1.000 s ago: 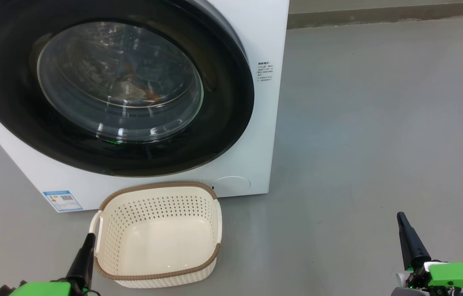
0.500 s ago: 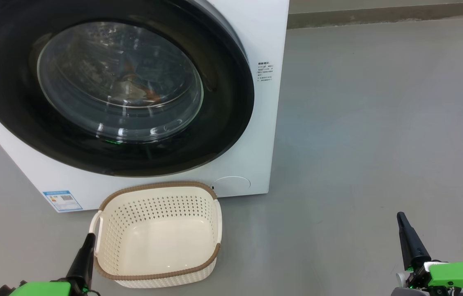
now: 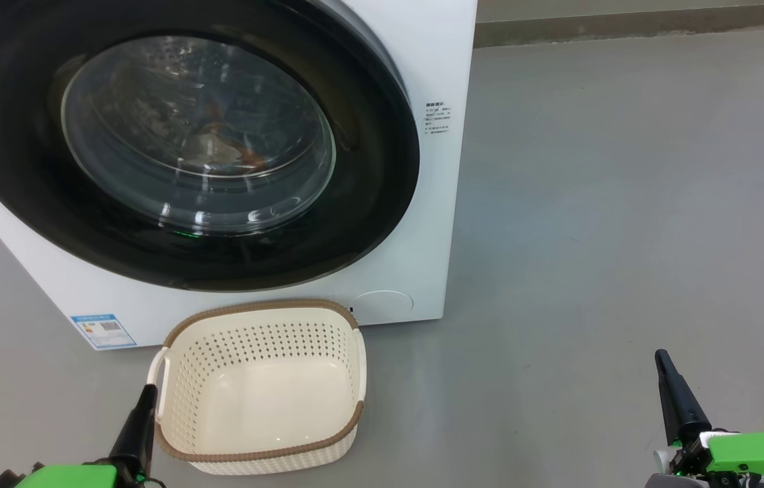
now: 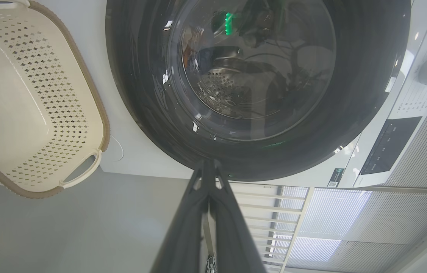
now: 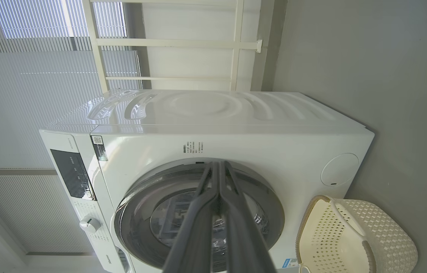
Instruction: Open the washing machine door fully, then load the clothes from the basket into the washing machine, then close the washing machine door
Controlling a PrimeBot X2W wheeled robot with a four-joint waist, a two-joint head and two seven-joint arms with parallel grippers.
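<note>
Where the smooth grey floor [image 3: 626,203] meets a darker skirting strip [image 3: 626,24] at the far wall, the washing machine [image 3: 432,224] stands at the far left. The washing machine door [image 3: 368,190] lies shut against its front. Just on the near side of it, the basket [image 3: 253,335] sits on the floor, bare inside. Behind the door glass, an orange-brown patch of the clothes [image 3: 249,157] shows dimly inside the machine.

The left gripper [image 4: 208,167] and the right gripper [image 5: 218,167] hang low at the near left and near right, well apart. Each has its fingers pressed together on nothing.

The right wrist view adds slatted blinds [image 5: 27,94], a white window frame [image 5: 175,42], and the machine's dark control panel [image 5: 72,174] and knob [image 5: 89,224]. Through the glass, the left wrist view shows the perforated steel drum [image 4: 221,89]. The head view shows a blue label sticker [image 3: 103,330] low on the front.
</note>
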